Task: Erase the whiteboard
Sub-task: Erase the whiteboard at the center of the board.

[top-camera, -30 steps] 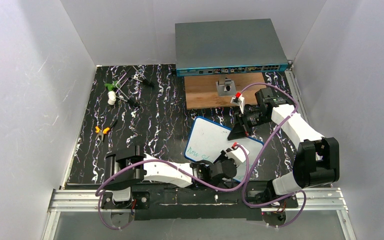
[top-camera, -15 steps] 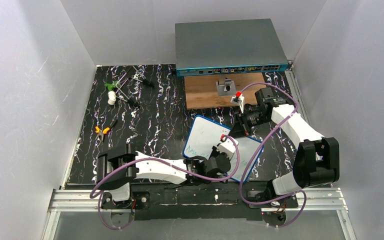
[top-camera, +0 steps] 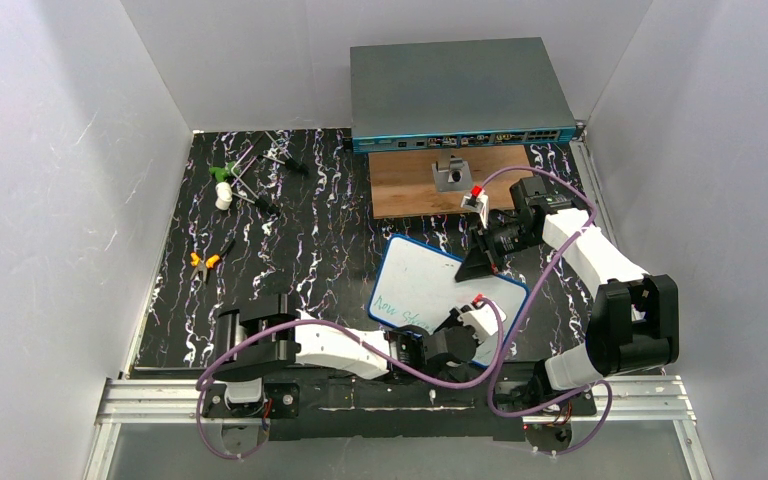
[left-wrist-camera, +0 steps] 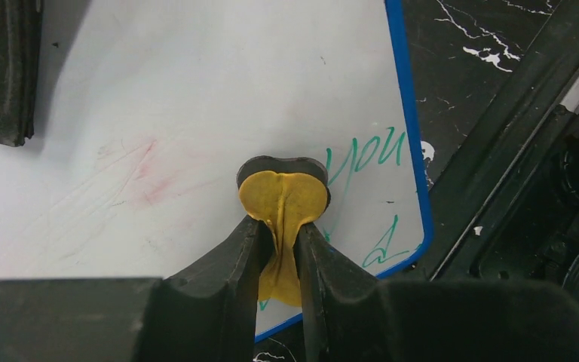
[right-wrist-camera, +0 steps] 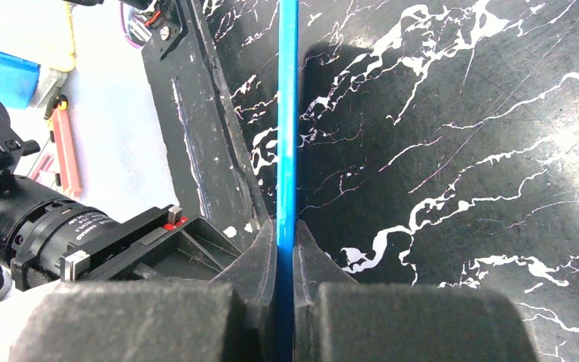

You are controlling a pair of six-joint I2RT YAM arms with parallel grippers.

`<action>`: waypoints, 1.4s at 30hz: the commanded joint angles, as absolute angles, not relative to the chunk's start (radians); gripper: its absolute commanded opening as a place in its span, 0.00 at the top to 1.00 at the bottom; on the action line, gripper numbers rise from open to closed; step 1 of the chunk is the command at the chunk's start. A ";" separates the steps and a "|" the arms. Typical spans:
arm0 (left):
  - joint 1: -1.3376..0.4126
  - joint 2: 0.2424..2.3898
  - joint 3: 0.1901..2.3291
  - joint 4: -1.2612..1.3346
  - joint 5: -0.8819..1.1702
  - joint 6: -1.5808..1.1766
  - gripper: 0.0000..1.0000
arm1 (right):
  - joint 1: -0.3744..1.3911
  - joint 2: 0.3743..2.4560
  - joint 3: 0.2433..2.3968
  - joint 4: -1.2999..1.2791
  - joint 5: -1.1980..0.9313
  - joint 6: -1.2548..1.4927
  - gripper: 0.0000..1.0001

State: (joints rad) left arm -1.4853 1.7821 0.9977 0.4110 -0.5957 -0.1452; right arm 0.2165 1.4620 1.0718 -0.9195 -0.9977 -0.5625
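Since half a second earlier, the left gripper (left-wrist-camera: 280, 226) had slid back from mid-board toward the near edge of the one whiteboard (left-wrist-camera: 158, 98). Its two fingers were clenched on a single yellow wiping pad (left-wrist-camera: 283, 197), pressed to the white surface beside two patches of green writing (left-wrist-camera: 366, 149) and one faint red smear (left-wrist-camera: 147, 162). The right gripper (right-wrist-camera: 285, 237) was clamped tight on the blue rim (right-wrist-camera: 286, 113) at the far edge, and the whiteboard was held tilted over the black marbled mat (top-camera: 300, 250) between the two arms, in front of one wooden plank (top-camera: 410, 190) and one grey box (top-camera: 457, 90).
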 commanded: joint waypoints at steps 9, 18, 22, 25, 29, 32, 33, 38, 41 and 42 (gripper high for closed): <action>-1.437 1.747 1.047 0.155 -0.974 -0.335 1.00 | 0.229 1.448 1.103 -0.978 -1.130 -0.555 0.99; -1.446 1.710 0.961 0.448 -0.691 -0.166 1.00 | 0.229 1.451 1.104 -0.978 -1.129 -0.555 0.99; -1.473 1.736 0.971 0.537 -0.475 -0.070 1.00 | 0.229 1.453 1.104 -0.978 -1.128 -0.557 0.99; -1.486 1.765 1.000 0.548 -0.415 -0.034 1.00 | 0.228 1.455 1.104 -0.978 -1.128 -0.557 0.99; -1.486 1.802 1.066 0.486 -0.538 -0.053 1.00 | 0.229 1.456 1.104 -0.979 -1.128 -0.557 0.99; -1.473 1.833 1.135 0.352 -0.755 -0.115 1.00 | 0.228 1.455 1.103 -0.979 -1.128 -0.559 0.99; -1.456 1.834 1.155 0.288 -0.809 -0.167 1.00 | 0.229 1.454 1.103 -0.980 -1.129 -0.558 0.99; -1.402 1.768 1.120 0.128 -0.896 -0.368 1.00 | 0.228 1.455 1.104 -0.981 -1.129 -0.560 0.99; -1.393 1.746 1.089 0.118 -0.885 -0.397 1.00 | 0.228 1.456 1.104 -0.982 -1.128 -0.560 0.99; -1.393 1.745 1.084 0.121 -0.872 -0.395 1.00 | 0.228 1.456 1.105 -0.982 -1.128 -0.560 0.99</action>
